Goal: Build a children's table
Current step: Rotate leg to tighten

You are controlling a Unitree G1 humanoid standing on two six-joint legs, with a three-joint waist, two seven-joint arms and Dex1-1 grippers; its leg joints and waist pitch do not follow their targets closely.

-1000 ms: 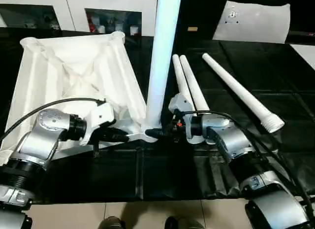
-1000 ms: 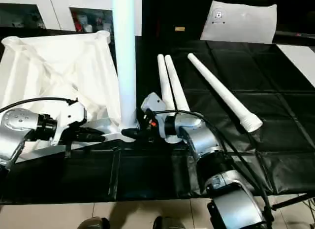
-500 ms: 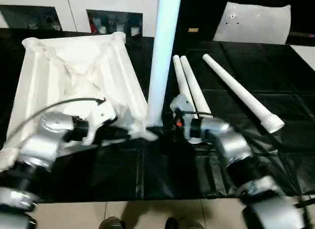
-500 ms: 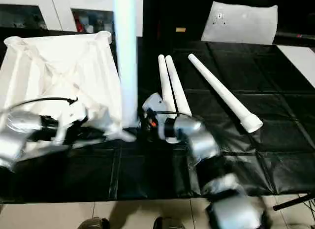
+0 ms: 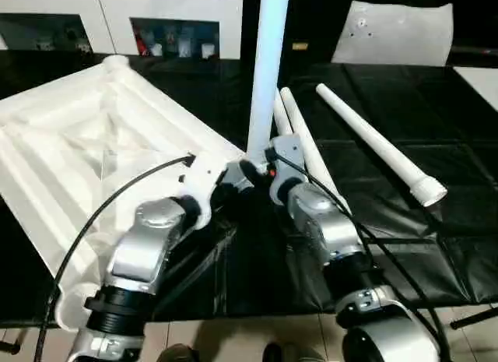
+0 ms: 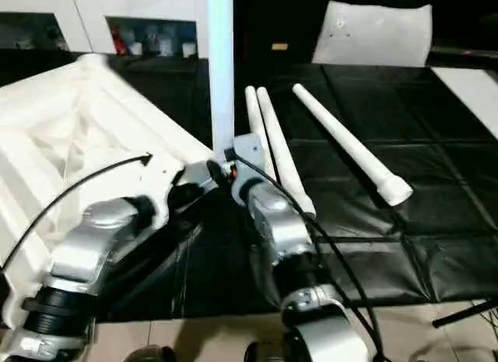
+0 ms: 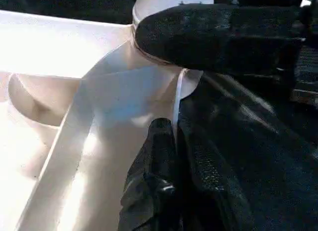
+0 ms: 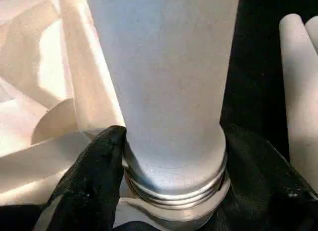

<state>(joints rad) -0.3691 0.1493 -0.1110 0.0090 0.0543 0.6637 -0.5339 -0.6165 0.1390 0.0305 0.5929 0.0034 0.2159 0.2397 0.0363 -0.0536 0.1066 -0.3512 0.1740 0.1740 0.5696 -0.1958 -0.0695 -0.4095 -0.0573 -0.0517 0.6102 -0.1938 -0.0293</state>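
The white tabletop (image 5: 85,144) lies ribbed side up on the left, turned at an angle. One white leg (image 5: 264,74) stands upright in its right-hand corner socket. My right gripper (image 8: 174,186) is shut on that leg's base, just above the threaded collar, with a black finger (image 8: 94,181) on each side. My left gripper (image 7: 176,156) is shut on the tabletop's thin rim (image 7: 175,107) right beside that socket. In the head views the two grippers meet at this corner, left (image 5: 233,177) and right (image 5: 258,169). Two loose legs (image 5: 299,136) lie side by side, a third (image 5: 373,140) farther right.
A black cover (image 5: 436,245) spreads over the work surface down to its front edge. At the back right lies a flat white sheet with a small hole (image 5: 393,35), and a white cabinet with glass doors (image 5: 171,27) stands behind.
The tabletop has swung round; its corner with the upright leg has moved away from the front edge. Both grippers went with it, keeping their holds. The loose legs stayed put.
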